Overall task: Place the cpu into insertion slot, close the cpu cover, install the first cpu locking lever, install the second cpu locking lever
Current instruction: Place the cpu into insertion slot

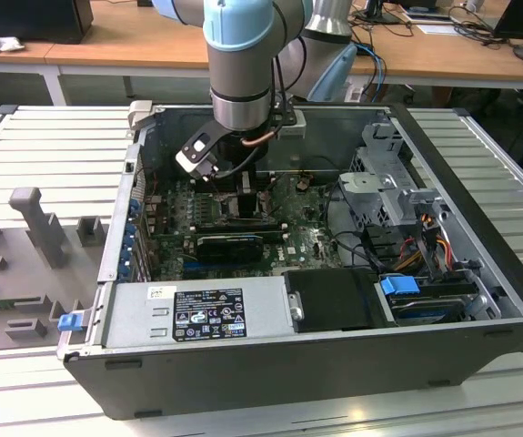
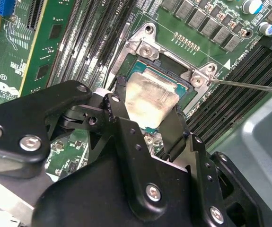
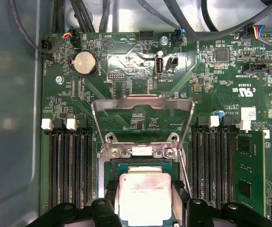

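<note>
**Gripper clamped on the cpu at the open socket**

One open computer case [image 1: 334, 364] lies on the slatted grey desk [image 1: 52, 155]. The single arm [image 1: 243, 55] reaches down into it over the green motherboard [image 3: 126, 71]. In both wrist views the gripper [image 2: 149, 100] is narrowed to the chip's width. Its two black fingers [image 2: 114, 101] press on opposite edges of the one cpu [image 3: 145, 201], so it is grasping the chip. The cpu lies silver face up within the insertion slot [image 2: 173, 64] — whether it is fully seated I cannot tell. The one cpu cover [image 3: 126, 99] is swung back on its hinge, away from the socket, leaving the space above the slot open. Two banks of long black memory slots [image 3: 69, 170] run just beside the socket, one on each side, so the fingers have little room sideways. One thin lever rod [image 2: 249, 86] juts out from a socket corner across the memory slots.
</note>
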Controlling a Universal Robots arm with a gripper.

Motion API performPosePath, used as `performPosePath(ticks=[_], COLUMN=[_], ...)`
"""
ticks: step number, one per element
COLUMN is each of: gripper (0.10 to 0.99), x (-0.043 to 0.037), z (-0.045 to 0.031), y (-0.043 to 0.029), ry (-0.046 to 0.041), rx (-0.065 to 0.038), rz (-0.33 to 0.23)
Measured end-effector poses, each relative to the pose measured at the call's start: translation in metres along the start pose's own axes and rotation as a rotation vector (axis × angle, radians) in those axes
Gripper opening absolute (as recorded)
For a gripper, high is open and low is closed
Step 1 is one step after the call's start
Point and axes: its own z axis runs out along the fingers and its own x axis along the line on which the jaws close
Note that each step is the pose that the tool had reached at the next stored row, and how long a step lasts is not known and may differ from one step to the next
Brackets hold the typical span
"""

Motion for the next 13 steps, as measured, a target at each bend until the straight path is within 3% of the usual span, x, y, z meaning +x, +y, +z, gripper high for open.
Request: performPosePath(ticks=[3, 4, 13], gripper=[0.545, 0.608, 0.608], x=[0.0, 0.0, 0.0049], z=[0.0, 0.0, 0.0012], y=[0.0, 0.0, 0.0011], ry=[-0.0001, -0.0002, -0.0003], rx=[0.0, 0.0, 0.0], rz=[0.0, 0.0, 0.0])
